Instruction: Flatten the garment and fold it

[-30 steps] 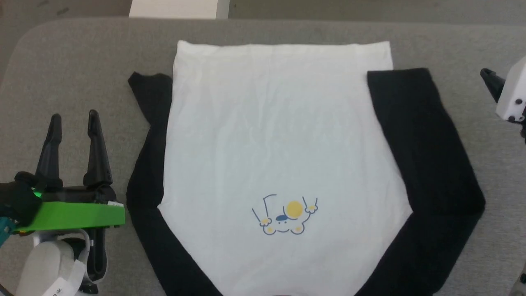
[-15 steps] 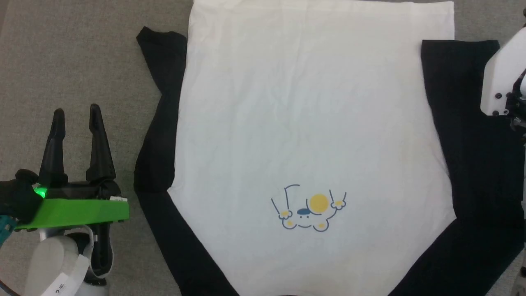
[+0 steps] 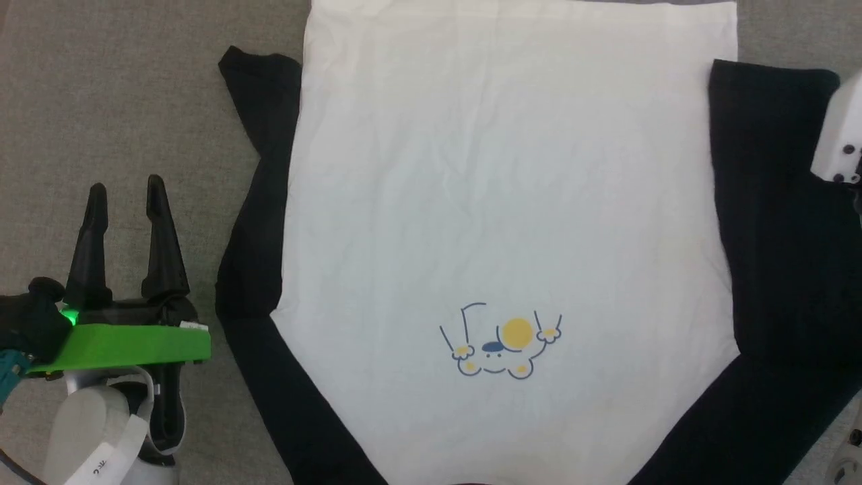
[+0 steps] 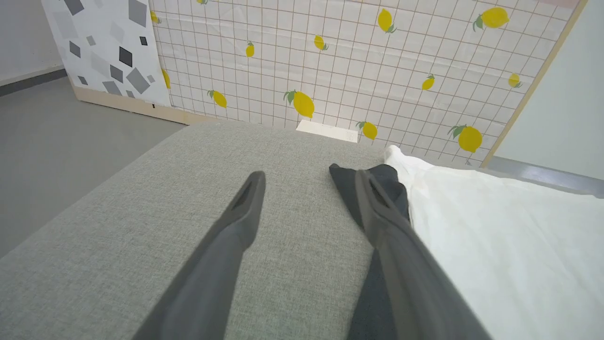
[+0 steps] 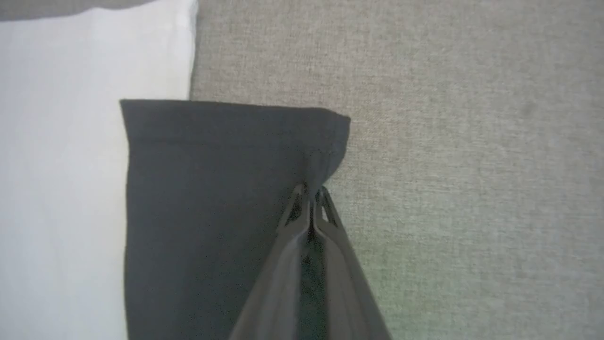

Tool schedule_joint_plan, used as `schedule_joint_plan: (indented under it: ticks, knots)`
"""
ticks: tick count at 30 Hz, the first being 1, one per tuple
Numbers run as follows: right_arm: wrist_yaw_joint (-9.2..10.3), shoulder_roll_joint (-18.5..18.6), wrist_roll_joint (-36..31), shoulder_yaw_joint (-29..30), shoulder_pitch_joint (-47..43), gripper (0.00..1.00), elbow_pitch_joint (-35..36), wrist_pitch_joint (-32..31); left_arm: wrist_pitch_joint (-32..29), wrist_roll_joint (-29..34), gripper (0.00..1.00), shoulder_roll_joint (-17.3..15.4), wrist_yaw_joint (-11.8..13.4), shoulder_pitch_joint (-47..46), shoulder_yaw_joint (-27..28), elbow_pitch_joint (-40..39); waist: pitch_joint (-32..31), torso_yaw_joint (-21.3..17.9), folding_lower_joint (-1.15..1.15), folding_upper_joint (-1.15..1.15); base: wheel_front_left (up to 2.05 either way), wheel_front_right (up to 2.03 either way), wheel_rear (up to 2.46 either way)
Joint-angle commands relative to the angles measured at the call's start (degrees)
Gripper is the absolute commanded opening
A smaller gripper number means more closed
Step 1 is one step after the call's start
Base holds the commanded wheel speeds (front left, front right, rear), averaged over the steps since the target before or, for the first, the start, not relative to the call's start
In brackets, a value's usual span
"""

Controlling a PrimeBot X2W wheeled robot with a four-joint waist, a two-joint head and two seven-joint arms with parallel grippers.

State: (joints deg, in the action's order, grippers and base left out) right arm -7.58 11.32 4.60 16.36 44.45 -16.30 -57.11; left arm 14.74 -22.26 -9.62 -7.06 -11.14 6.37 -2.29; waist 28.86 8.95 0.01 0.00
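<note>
Left gripper (image 3: 126, 192) hangs over the bare grey cushion (image 3: 121, 87) just beside the garment (image 3: 512, 202), its two dark fingers apart and holding nothing. It sits lower than it did a second ago.

Next to it the left sleeve (image 3: 252, 222) lies narrow and a little crooked along the white body's edge, its cuff pointing away from the robot. The body itself is spread broad and nearly smooth, with faint creases only, and the small yellow print (image 3: 502, 343) faces up near the robot's side.

The main change is on the right. The right sleeve (image 3: 781, 236) lies flat, its inner edge over the body's margin, and the right gripper (image 5: 310, 193) — a second ago out over the cushion beyond the sleeve — has come in. Its fingers are now pressed together on the outer corner of the cuff, where the cloth puckers at the tips. In the head view its white housing (image 3: 842, 135) hangs over the sleeve's outer edge.

That grip suggests the flattening is about finished on this side. The sleeve is in hand, ready either to be drawn straight or carried across the body as a first fold — I cannot tell which.

Against half a second ago, the cuff sits slightly further outward from the body. Against a second ago, the whole shirt looms larger and its far hem meets the picture's top; that is the camera's move, not the cloth's.
</note>
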Motion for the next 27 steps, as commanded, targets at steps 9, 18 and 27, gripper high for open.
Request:
schedule_joint_plan:
  ticks: [9, 18, 27]
  knots:
    - [0.09, 1.0, -1.1, 14.6, -6.4, 0.0, 3.1, 3.1, 0.3, 0.5, 1.0, -0.1, -0.4, 1.8, -1.0, 1.8, -10.3, -4.0, -0.01, 0.0, 0.0, 0.0, 0.0]
    - [0.09, 5.4, -1.4, 22.6, -14.7, 0.0, 8.3, 1.0, 0.3, 0.6, 1.0, 0.4, -0.4, 6.3, -1.5, 2.6, -18.5, -6.7, -0.01, 0.0, 0.0, 0.0, 0.0]
    - [0.09, 8.7, 5.6, 13.8, -21.0, 0.0, 14.8, 0.8, 0.3, 0.7, 1.0, 1.7, -0.2, 10.1, -1.3, 2.6, -24.5, -7.9, -0.01, 0.0, 0.0, 0.0, 0.0]
